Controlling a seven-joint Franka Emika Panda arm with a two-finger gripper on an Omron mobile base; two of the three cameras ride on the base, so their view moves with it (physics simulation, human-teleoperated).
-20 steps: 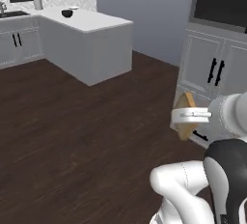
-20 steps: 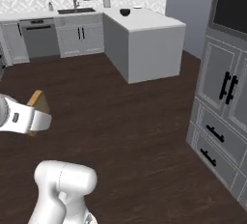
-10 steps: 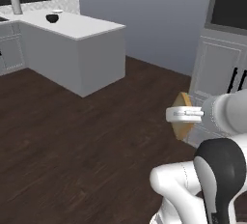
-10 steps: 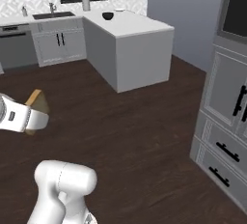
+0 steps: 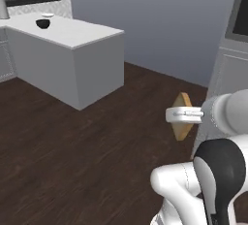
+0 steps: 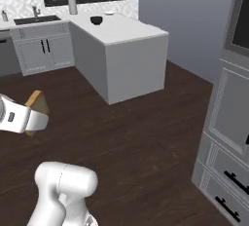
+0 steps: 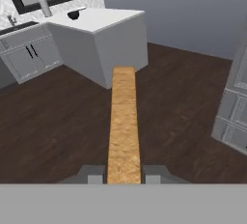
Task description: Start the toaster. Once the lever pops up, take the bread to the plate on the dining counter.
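Kitchen: sink [image 6: 36, 19], cabinets [image 6: 46, 52], marble counter [image 6: 127, 31].

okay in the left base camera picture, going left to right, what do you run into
Dark bowl on the white counter → the bread held edge-on in the end effector → the robot's white forearm, with tall grey cabinets behind it.

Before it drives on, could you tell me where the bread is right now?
The bread is clamped in the gripper, carried above the dark floor.
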